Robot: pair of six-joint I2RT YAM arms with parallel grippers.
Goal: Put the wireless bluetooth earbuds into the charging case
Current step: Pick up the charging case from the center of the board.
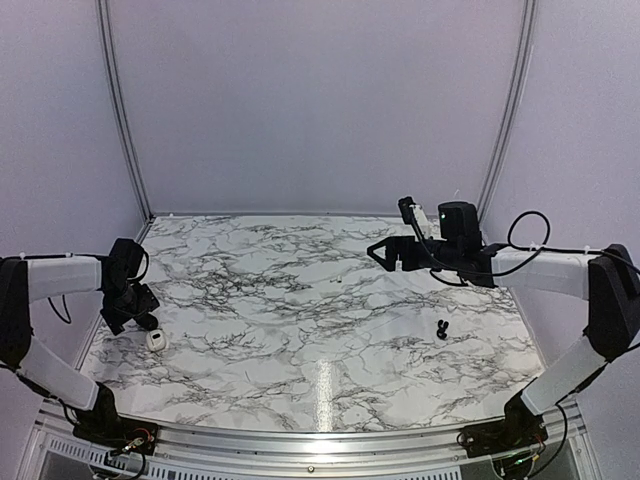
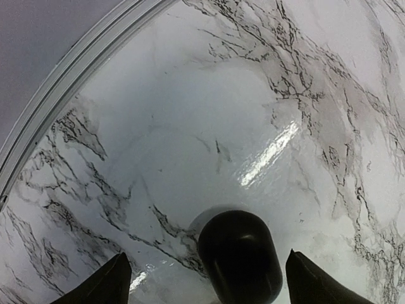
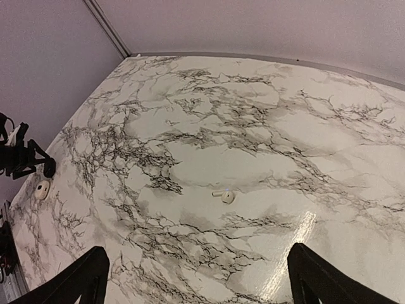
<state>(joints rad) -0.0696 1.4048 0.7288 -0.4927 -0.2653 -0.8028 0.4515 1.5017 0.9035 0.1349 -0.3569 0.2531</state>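
Note:
My left gripper point(image 1: 138, 315) point(image 2: 207, 255) is low over the table's left edge, its jaws open on either side of a glossy black rounded object point(image 2: 240, 256) point(image 1: 148, 322), with a gap on both sides. The white charging case point(image 1: 155, 340) point(image 3: 42, 189) sits on the table just in front of that object. Two black earbuds lie together at the right. A small white earbud point(image 3: 223, 195) lies mid-table ahead of my right gripper point(image 1: 385, 255) point(image 3: 197, 250), which hovers open and empty at the back right.
The marble-patterned table point(image 1: 300, 330) has a raised metal rim point(image 2: 69, 82) close to my left gripper. Grey enclosure walls point(image 1: 320, 100) stand behind and at both sides. A cable point(image 1: 525, 225) loops off the right arm.

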